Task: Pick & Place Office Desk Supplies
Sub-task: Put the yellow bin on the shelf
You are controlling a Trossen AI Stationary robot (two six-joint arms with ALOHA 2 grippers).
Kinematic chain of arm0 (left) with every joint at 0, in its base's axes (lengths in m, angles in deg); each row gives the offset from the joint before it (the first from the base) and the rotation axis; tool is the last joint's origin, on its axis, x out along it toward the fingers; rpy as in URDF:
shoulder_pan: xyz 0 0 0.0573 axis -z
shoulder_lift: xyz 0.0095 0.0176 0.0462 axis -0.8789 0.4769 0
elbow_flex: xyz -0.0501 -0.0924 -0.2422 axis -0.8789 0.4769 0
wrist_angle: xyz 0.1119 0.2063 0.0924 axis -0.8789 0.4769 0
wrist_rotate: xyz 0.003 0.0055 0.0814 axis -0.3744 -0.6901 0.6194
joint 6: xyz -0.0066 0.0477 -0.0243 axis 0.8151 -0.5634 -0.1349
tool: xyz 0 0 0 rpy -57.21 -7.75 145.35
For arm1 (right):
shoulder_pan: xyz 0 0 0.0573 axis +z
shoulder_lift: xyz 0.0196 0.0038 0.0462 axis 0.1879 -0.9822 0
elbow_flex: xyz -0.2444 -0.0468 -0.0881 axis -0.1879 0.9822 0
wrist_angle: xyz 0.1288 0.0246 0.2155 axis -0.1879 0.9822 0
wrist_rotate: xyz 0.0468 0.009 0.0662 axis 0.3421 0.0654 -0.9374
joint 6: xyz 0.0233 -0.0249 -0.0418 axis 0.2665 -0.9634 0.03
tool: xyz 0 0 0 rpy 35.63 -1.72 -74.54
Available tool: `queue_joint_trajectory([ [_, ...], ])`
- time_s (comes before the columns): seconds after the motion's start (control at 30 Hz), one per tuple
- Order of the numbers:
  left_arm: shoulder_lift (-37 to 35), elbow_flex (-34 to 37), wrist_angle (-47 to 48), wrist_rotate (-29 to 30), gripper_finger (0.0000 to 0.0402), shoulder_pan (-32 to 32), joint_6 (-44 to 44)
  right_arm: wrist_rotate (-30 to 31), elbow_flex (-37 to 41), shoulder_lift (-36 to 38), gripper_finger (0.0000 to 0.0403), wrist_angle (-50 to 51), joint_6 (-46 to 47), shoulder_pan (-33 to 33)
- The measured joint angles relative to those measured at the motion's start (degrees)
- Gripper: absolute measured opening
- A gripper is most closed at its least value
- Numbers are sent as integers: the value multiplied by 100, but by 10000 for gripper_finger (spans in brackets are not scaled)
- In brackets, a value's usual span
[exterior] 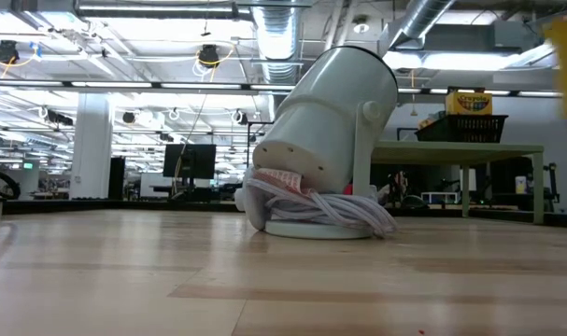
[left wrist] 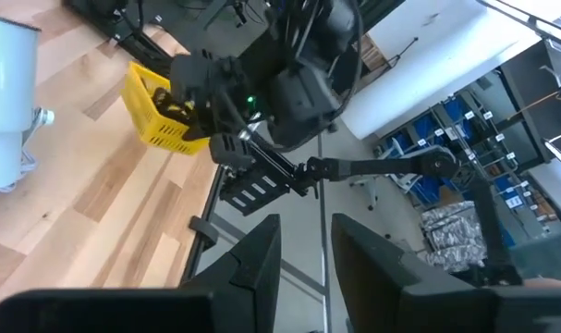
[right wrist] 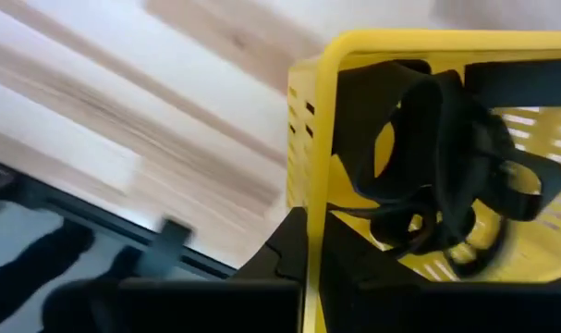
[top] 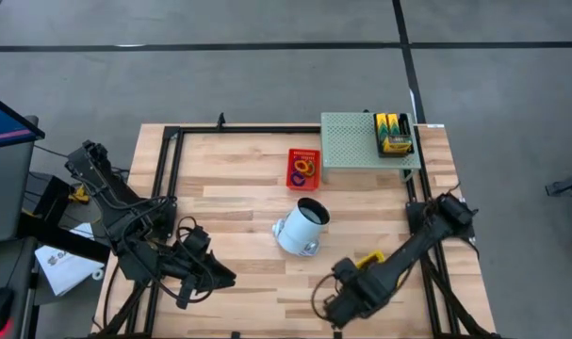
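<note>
High view. Table (top: 238, 179), light wood. Right gripper (top: 353, 282) at 5 o'clock near the front edge, pressed onto the wall of a yellow basket (top: 369, 258). Left gripper (top: 203, 281) waits at 7 o'clock. White tilted canister (top: 302, 227) at centre. Red tray (top: 302, 169) of coloured rubber-band rings at 12 o'clock; green shelf (top: 361, 141) at 1 o'clock carries a black basket (top: 394, 135) of crayon boxes.

Low view. Canister leans on its base, cord bundled beneath; black basket on the shelf far behind.

Left wrist view. Left gripper's fingers (left wrist: 252, 268) stand slightly apart with nothing between them. Beyond, the right arm with the yellow basket.

Right wrist view. Fingers pinch the yellow rim; black strap-like loops (right wrist: 437, 166) lie inside.

Handling note. Judged step: carrying the yellow basket. Lift it level and slowly; a one-wall grip invites tilting and spilling. Clear the canister when moving toward 12 o'clock.
</note>
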State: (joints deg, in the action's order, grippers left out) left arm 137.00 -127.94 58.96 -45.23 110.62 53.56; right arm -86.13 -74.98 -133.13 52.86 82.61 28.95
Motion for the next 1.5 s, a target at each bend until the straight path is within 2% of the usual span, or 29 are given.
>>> queue_joint_trajectory([
  [0.33,0,0,0,17,94,0,-115,491,-1137,2,4,1233,-675,-692],
  [0.63,-12,0,1,12,94,0,-229,976,-1802,-1,4,1262,-1338,-1605],
  [1.03,-412,0,-2,8,94,0,-728,1117,-2238,-2,3,1263,-2336,-3164],
  [1.5,-662,0,0,6,94,0,-1083,1022,-2265,0,3,1265,-2280,-3149],
])
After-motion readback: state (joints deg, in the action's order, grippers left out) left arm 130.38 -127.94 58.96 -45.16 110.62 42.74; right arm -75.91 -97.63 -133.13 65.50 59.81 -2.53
